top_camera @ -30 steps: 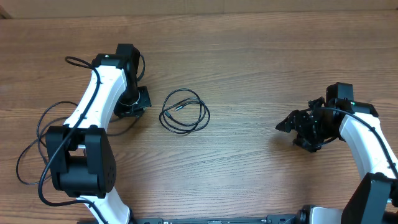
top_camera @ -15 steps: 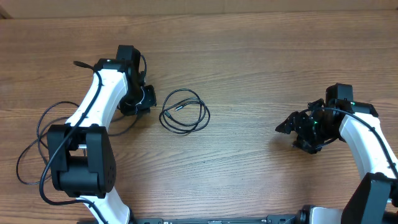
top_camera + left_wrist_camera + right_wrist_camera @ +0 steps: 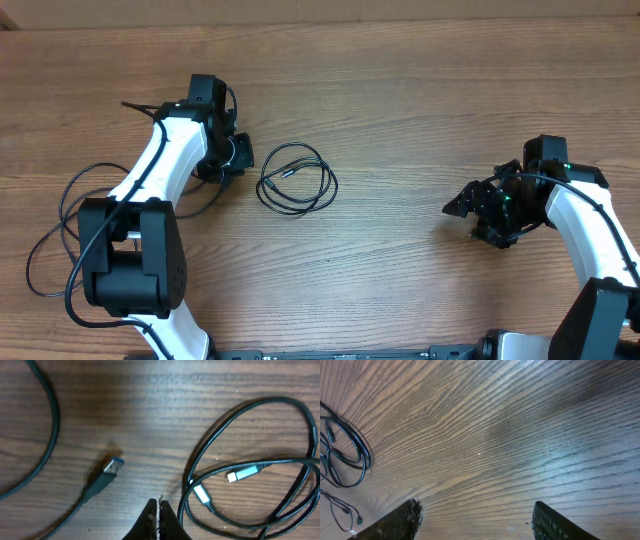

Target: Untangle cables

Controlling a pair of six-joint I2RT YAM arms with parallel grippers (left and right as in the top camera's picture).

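Note:
The cables (image 3: pixel 297 180) lie as thin black cords in loose overlapping loops on the wooden table, left of centre. In the left wrist view the loops (image 3: pixel 252 475) fill the right side, with two silver-tipped plugs (image 3: pixel 244 473) inside them. My left gripper (image 3: pixel 238 158) sits just left of the loops; its fingers (image 3: pixel 159 506) are shut and empty, their tips beside the loop's left edge. My right gripper (image 3: pixel 462 200) is far to the right, open and empty (image 3: pixel 475 515). The loops show at the left edge of the right wrist view (image 3: pixel 345 455).
A separate black cord with a USB plug (image 3: pixel 111 468) lies left of the left fingers. This thin cord trails in loops over the table at the far left. The table's far edge (image 3: pixel 320 22) runs along the top.
My left gripper has moved right, closer to the cable loops. The right arm has stayed still and the cables have not moved.

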